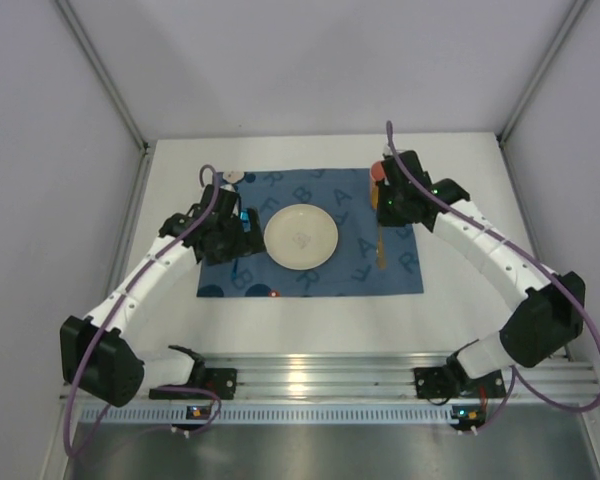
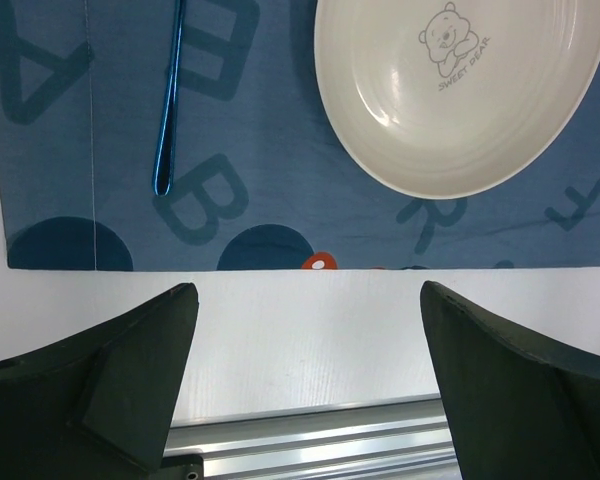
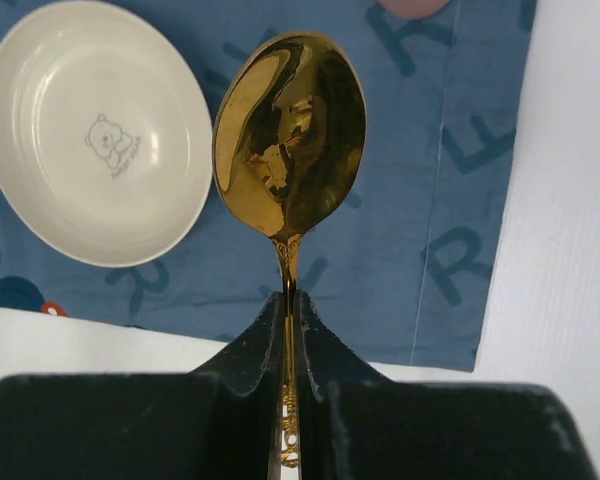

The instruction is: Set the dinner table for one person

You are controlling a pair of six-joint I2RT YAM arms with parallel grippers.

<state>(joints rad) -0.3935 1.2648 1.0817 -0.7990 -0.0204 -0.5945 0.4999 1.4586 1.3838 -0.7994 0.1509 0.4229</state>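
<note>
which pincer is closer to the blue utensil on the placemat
Left. The left pincer hangs open just by the blue utensil, left of the plate; the right pincer, shut on the gold spoon, is on the plate's other side.

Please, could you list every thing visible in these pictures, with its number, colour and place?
table: 1, white, underneath.
placemat: 1, dark blue with letters, mid-table.
plate: 1, cream with bear print, centre of placemat.
spoon: 1, gold, right of plate.
thin utensil: 1, shiny blue, left of plate.
cup: 1, orange-pink, placemat's far right, partly hidden.
small disc: 1, pale, by placemat's far left corner.
left arm: 1, black and white, jaws open.
right arm: 1, black and white, jaws shut on spoon.
</note>
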